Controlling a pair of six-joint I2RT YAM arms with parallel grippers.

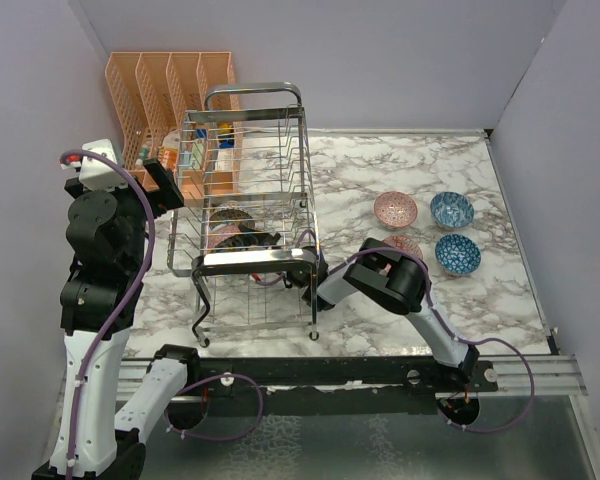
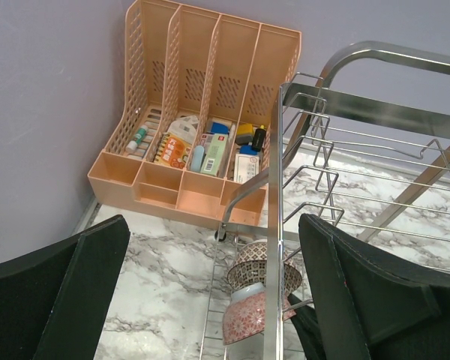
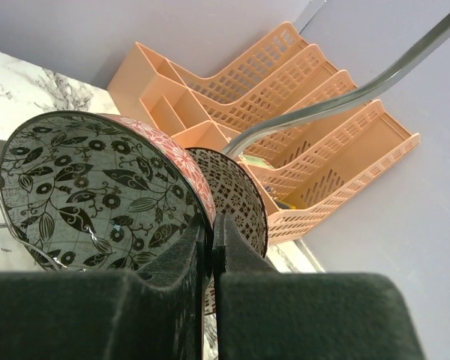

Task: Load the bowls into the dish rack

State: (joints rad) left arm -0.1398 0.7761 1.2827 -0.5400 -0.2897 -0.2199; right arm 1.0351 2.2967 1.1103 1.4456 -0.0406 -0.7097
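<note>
The chrome dish rack (image 1: 248, 130) stands left of centre on the marble table. My right gripper (image 3: 212, 234) reaches into it from the right and is shut on the rim of a bowl (image 3: 97, 187) that is black-and-white leaf patterned inside and pink-red outside. A beige-brown patterned bowl (image 3: 236, 195) stands on edge just behind it. Both bowls show in the left wrist view, beige (image 2: 264, 271) and pink-red (image 2: 249, 315). My left gripper (image 2: 214, 229) is open and empty, raised beside the rack's left end (image 1: 155, 185). Two pink bowls (image 1: 395, 209) and two blue bowls (image 1: 451, 209) sit on the table at the right.
An orange slotted organizer (image 1: 170, 90) with small items stands behind the rack against the back wall; it also shows in the left wrist view (image 2: 202, 112). Walls close the left, back and right sides. The second pink bowl (image 1: 458, 253) lies near the right arm's elbow.
</note>
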